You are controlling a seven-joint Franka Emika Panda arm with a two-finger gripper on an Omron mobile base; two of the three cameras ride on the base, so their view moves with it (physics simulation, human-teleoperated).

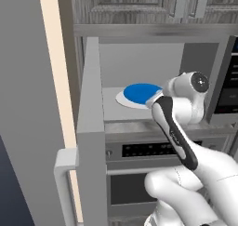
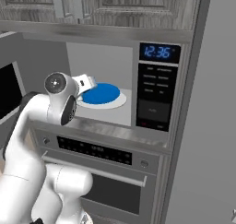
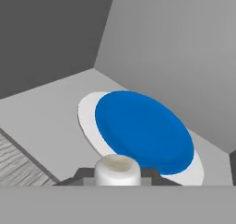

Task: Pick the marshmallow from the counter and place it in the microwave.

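White marshmallow pinched between gripper fingertips, bottom centre of hand view; blue disc on white turntable mid-frame, inside microwave.

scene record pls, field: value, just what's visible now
gripper: shut on the marshmallow, held between the fingertips
gripper position: at the microwave opening, near edge of the blue disc
microwave door: open, swung to the left
turntable: white, blue disc on top, nothing on the disc
marshmallow placed: not yet
below microwave: oven, door closed
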